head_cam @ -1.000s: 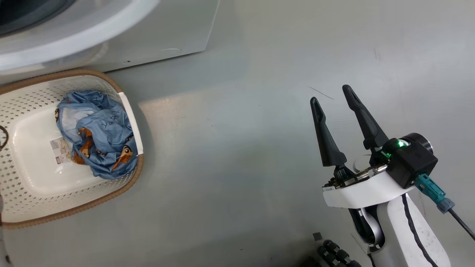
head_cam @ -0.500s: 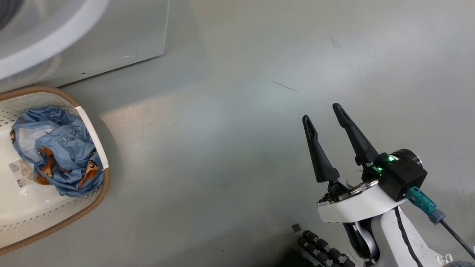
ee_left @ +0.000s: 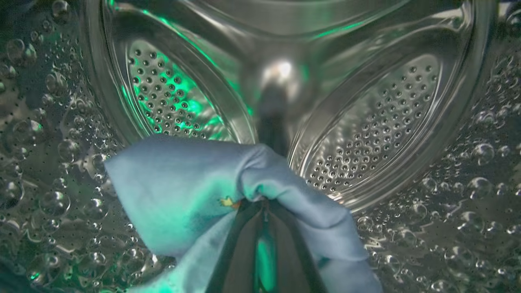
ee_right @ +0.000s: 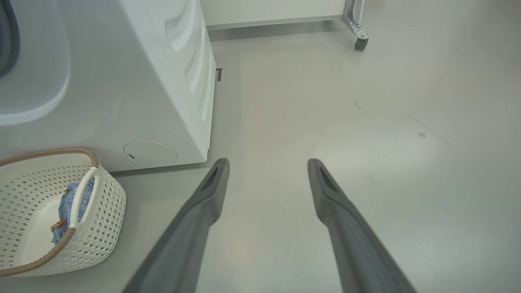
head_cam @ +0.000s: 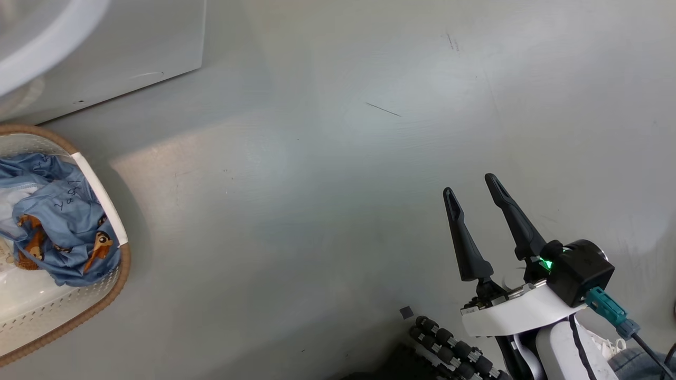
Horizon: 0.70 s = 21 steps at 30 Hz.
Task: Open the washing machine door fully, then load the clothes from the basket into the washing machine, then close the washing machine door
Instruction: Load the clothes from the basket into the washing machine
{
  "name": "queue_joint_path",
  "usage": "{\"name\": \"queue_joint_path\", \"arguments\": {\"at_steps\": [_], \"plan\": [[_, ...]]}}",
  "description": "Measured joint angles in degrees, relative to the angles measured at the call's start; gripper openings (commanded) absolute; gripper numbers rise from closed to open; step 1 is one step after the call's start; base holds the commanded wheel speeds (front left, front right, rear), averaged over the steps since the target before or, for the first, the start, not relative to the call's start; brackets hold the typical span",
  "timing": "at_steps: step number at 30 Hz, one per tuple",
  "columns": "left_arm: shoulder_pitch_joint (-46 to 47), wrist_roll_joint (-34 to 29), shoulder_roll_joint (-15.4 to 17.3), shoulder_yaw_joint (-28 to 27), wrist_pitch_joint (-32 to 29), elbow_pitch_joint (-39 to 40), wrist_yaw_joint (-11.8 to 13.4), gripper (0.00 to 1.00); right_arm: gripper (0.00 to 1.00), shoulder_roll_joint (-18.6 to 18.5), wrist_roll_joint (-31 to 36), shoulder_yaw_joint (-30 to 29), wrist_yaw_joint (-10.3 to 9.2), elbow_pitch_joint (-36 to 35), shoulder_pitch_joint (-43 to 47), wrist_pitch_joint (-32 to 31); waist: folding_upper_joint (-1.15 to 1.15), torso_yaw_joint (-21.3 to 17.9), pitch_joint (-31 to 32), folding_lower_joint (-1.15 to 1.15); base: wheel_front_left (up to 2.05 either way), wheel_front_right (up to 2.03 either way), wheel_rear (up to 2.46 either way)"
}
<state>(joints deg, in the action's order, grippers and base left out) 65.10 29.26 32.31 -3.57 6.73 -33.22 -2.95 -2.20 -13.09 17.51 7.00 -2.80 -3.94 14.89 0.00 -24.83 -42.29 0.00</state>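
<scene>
- Left gripper [ee_left: 262, 205] deep inside the perforated steel drum [ee_left: 366, 122] of the big white front-loading washing machine [ee_right: 171, 81], jaws clenched on a soft pale blue garment [ee_left: 183, 183], with a small orange-yellow print just beside the grip.
- Green light glinting off the drum's dimpled wall.
- Right gripper [head_cam: 470, 186] above the bare grey floor [head_cam: 317, 184], well apart from the machine, jaws released, holding nothing.
- Small cream-white perforated plastic basket [head_cam: 113, 274], brown woven rim, on the floor just before the washer.
- Bunched inside, against one handle end: a second blue garment [head_cam: 58, 227] printed with orange-brown cartoon animals.
- Dark handwritten marks on that fabric, too small to read.
- Round cover [ee_right: 150, 152] low on the machine's front, with a small dark mark near its left edge.
</scene>
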Motion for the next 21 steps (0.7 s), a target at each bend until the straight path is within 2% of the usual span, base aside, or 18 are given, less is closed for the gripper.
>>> {"name": "queue_joint_path", "arguments": {"at_steps": [5, 7, 8, 9, 12, 13, 14, 15, 16, 21], "plan": [[2.88, -2.00, 0.16, 1.66, 1.97, -1.20, -0.60, 0.00, 1.00, 0.14, 0.00, -0.22, 0.00, -0.89, 0.83, 0.00, 0.00, -0.20, -0.52, 0.00, 0.00, 0.00, 0.00], [3.18, -2.78, 0.25, 2.80, 2.09, -2.41, -1.01, 0.14, 1.00, 0.18, 0.00, -0.22, 0.00, -1.14, 0.90, 0.00, 0.00, -0.27, -0.68, 0.00, 0.00, 0.00, 0.00], [3.11, -3.82, 0.70, 4.63, 1.07, -3.57, -1.48, 0.09, 1.00, 0.19, 0.00, -0.22, 0.00, -1.25, 0.91, 0.00, 0.00, -0.28, -0.73, 0.00, 0.00, 0.00, 0.00], [3.00, -5.08, 0.98, 6.02, 0.30, -4.57, -1.64, 0.00, 1.00, 0.19, 0.00, -0.24, 0.00, -1.31, 0.96, 0.00, 0.00, -0.28, -0.76, 0.00, 0.00, 0.00, 0.00], [2.96, -6.68, 1.18, 6.68, -0.18, -8.03, -1.52, 0.00, 1.00, 0.19, 0.00, -0.05, 0.00, -1.16, 1.02, 0.00, 0.00, -0.34, -0.58, 0.00, 0.00, 0.00, 0.00], [2.96, -6.75, 1.33, 6.71, -0.38, -9.14, -1.34, 0.15, 1.00, 0.21, 0.00, 0.00, 0.00, -1.14, 1.03, 0.00, 0.00, -0.39, -0.41, 0.00, 0.00, 0.00, 0.00], [2.97, -6.75, 1.46, 6.80, -1.62, -10.46, -1.02, 0.43, 1.00, 0.21, 0.00, 0.01, 0.00, -1.12, 1.08, 0.00, 0.00, -0.44, -0.21, 0.00, 0.00, 0.00, 0.00], [2.94, -6.92, 1.60, 7.39, -2.63, -11.48, -1.01, 0.97, 1.00, 0.21, 0.00, 0.00, 0.00, -1.11, 1.21, 0.00, 0.00, -0.48, 0.00, 0.00, 0.00, 0.00, 0.00], [2.94, -7.53, 1.66, 7.76, -2.68, -12.18, -1.00, 1.00, 1.00, 0.21, 0.00, 0.00, 0.00, -1.08, 1.42, 0.00, 0.00, -0.54, 0.23, 0.00, 0.00, 0.00, 0.00], [3.91, -8.24, 1.69, 8.46, -5.13, -13.91, -0.56, 1.00, 1.00, 0.22, -0.10, -0.05, 0.00, -1.04, 2.43, 0.00, 0.00, -0.77, 1.02, 0.00, 0.00, 0.00, 0.00]]}}
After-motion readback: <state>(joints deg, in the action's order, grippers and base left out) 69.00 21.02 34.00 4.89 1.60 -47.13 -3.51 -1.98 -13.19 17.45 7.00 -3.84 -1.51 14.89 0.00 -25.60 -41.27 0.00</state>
